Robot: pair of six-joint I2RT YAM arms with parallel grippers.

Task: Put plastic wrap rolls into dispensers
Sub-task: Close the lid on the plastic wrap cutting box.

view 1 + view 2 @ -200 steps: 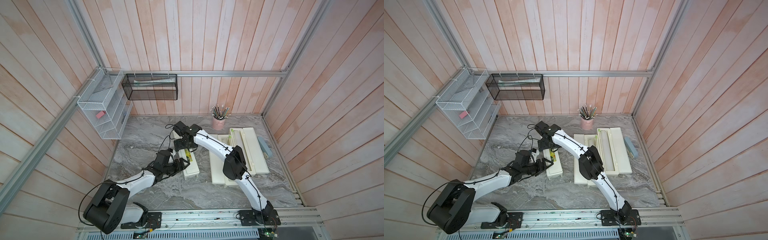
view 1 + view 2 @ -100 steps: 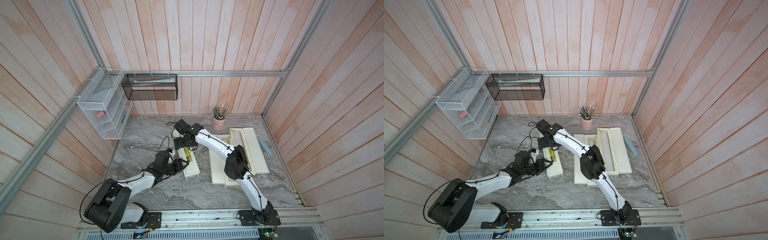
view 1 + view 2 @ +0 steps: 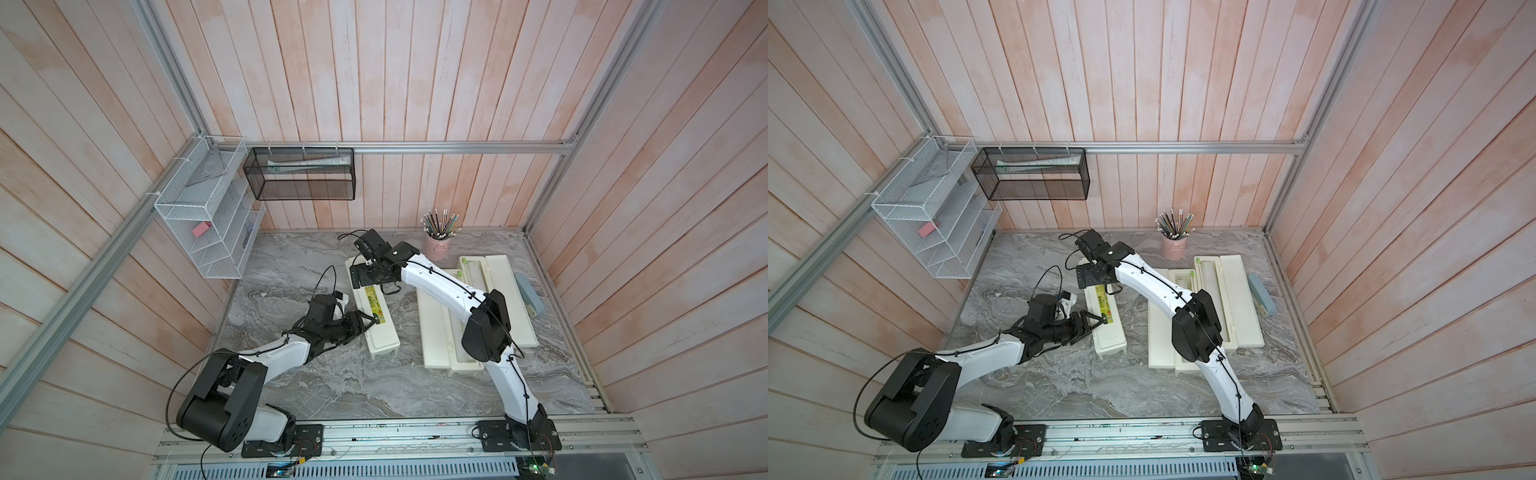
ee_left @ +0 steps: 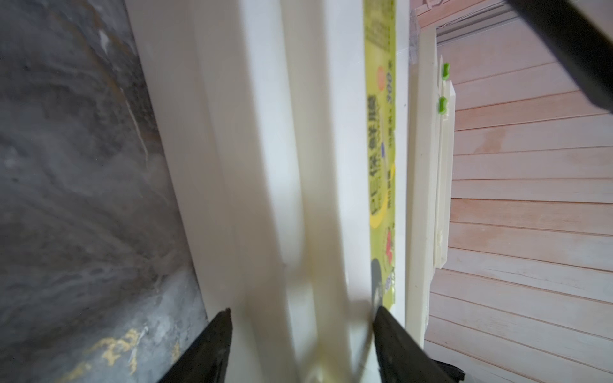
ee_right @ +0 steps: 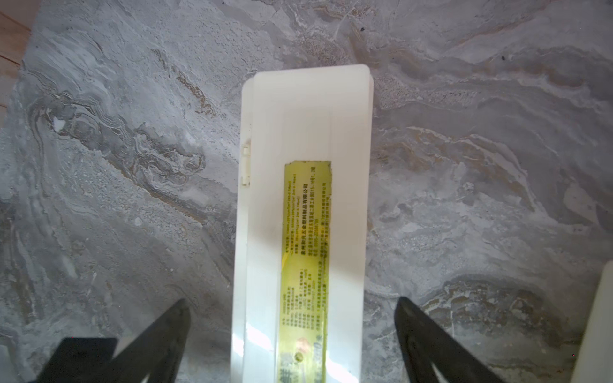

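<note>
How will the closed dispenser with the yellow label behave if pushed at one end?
The closed dispenser looks like hard plastic with straight edges, so it is probably stiff. Flat-sided and lying flat on the marble table, it should slide, not roll. Being long and narrow, it would likely pivot under an end push.

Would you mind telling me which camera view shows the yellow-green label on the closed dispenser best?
The right wrist view: the label lies face-on and close, its print visible. The left wrist view shows it at a steep slant, blurred. In both top views it is a small strip, its far end hidden under the right arm.
</note>
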